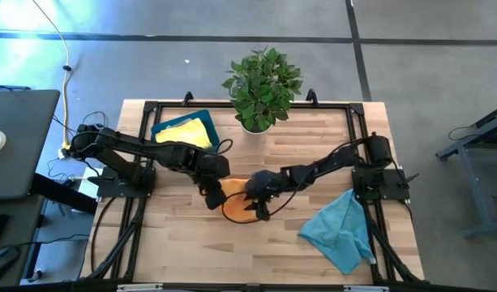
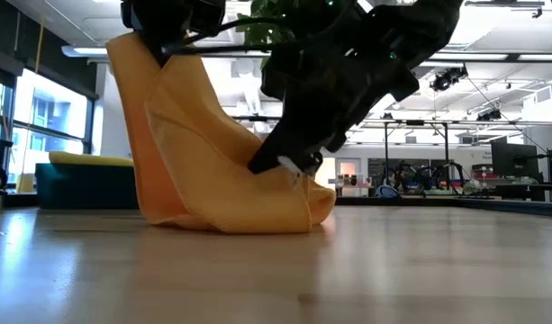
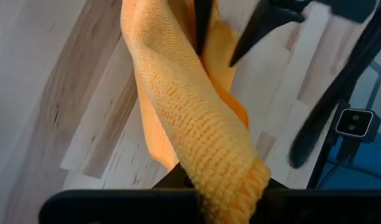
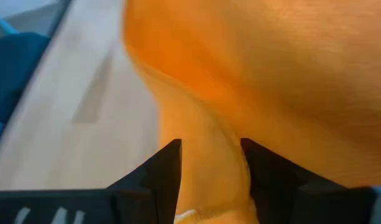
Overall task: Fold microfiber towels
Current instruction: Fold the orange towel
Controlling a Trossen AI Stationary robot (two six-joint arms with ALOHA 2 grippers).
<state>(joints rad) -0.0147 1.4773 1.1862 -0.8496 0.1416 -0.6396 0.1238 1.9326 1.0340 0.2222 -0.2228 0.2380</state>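
An orange towel (image 1: 236, 207) stands draped at the table's middle. Its top is raised and its lower part (image 2: 230, 211) rests on the wood. My left gripper (image 1: 212, 195) is above it, shut on its upper end. My right gripper (image 4: 210, 162) comes in low from the right. It is open, with its fingers on either side of a raised fold of the towel (image 4: 209, 143) near the table. In the low view its tips (image 2: 285, 166) lie against the towel's right slope. My left gripper pinches the orange towel's upper end (image 3: 237, 186) between its two fingers, slanting down from above. The cloth is bunched there; how many layers, I cannot tell. The towel hangs below the fingers, its lower part on the table. My right gripper's fingers (image 4: 162, 168) flank a fold of the towel; whether they press it, I cannot tell.
A teal-blue towel (image 1: 341, 231) lies crumpled at the near right. A blue tray with a yellow towel (image 1: 183, 130) sits at the far left. A potted plant (image 1: 260, 89) stands at the far middle. Bare wood lies along the near edge.
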